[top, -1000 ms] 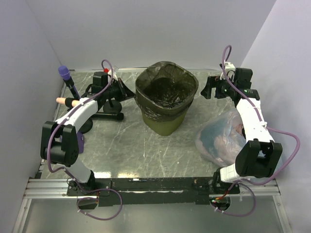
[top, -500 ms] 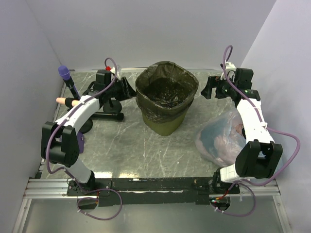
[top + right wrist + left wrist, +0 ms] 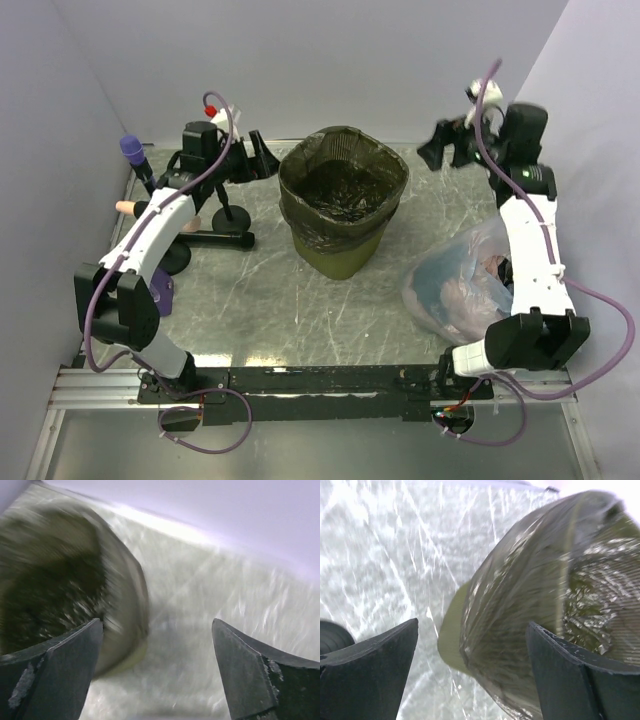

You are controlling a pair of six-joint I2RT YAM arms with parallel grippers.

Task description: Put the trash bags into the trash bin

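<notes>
1. Pale walls, grey marbled table (image 3: 260, 300); the olive-green slatted plastic trash bin (image 3: 340, 255) stands at its centre.
2. A thin dark crinkly trash bag (image 3: 345, 190) lines it, folded over the rim.
3. Left jaws at its 10 o'clock, right jaws at 2 o'clock: both spread, empty.
4. Lining looks finished; the next move probably calls for more than backing clear.

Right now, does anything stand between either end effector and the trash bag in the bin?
Nothing visible. The left end effector and right end effector hang open on either side of the trash bin, which the trash bag already lines.
</notes>
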